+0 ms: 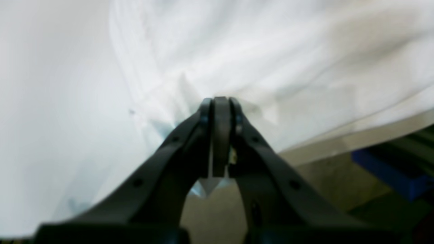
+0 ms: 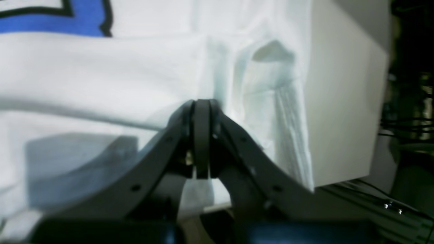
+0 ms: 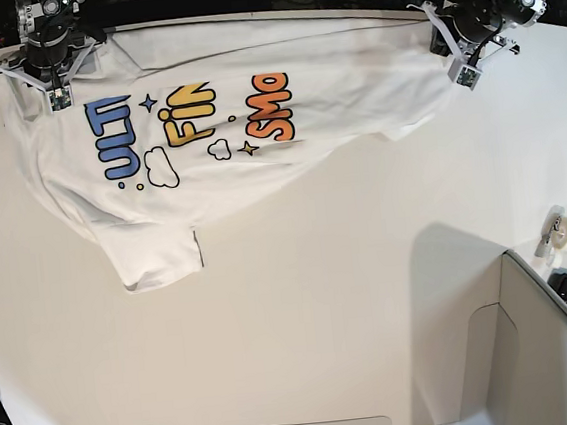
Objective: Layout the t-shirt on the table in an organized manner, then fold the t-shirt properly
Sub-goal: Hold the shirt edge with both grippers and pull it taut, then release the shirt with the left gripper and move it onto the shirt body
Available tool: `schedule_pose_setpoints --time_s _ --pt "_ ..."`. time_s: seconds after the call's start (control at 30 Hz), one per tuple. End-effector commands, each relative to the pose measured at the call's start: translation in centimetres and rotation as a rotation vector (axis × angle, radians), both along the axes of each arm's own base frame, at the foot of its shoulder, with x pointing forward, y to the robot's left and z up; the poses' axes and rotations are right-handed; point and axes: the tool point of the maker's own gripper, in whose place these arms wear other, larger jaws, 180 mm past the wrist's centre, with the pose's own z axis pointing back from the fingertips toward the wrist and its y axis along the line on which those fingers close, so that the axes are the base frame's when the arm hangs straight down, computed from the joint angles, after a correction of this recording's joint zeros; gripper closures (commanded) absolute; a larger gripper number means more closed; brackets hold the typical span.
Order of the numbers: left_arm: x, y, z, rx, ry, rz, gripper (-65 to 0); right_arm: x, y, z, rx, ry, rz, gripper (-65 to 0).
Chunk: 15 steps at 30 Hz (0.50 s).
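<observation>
Two tools, left and right, each clamped tight on t-shirt printed "FiN", "SMo".

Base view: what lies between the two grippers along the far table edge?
Only the t-shirt, stretched between the right gripper and the left gripper, both shut on it; nothing else sits there.

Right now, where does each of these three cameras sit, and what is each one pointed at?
Left wrist: rides on the left arm, looking along the shut left gripper into plain white t-shirt cloth at the table edge.
Right wrist: rides on the right arm, looking along the shut right gripper at cloth with blue print.
Base: overhead, looking down on the table; both grippers show at the far edge.
All three share the t-shirt.
</observation>
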Motion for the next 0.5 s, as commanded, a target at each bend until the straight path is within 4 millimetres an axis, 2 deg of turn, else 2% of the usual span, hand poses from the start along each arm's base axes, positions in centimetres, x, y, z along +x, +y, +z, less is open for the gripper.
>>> schedule_pose_setpoints --time_s 0.0,0.07,0.17,0.23,0.3,0.37,0.47 --pt "1.0 0.0 1.4 0.01 -0.054 -0.016 -1.4 0.6 0.1 1.2 -0.008 -0.041 0.013 0.0" --pt "1.5 -0.4 2.4 0.018 -0.085 -0.032 -5.1 1.2 0.4 2.1 -0.01 -0.071 0.019 0.0" --pt "1.7 0.9 3.3 0.052 -0.091 0.009 -11.9 1.6 0.6 2.6 -0.002 -0.093 0.014 0.0" --pt "1.7 1.6 3.6 0.059 -0.1 0.047 -14.6 1.5 0.1 2.8 -0.011 -0.1 -0.007 0.0" --pt "2.1 2.3 4.0 0.069 -0.118 0.07 -15.3 1.4 -0.2 3.0 -0.01 -0.109 -0.031 0.0" --pt "3.1 2.6 4.5 0.075 -0.146 0.08 -15.6 2.1 0.2 3.3 0.006 -0.139 -0.048 0.0" --pt "4.7 2.7 5.4 0.076 -0.188 0.083 -15.8 3.0 1.7 3.2 0.049 -0.163 -0.049 0.0"
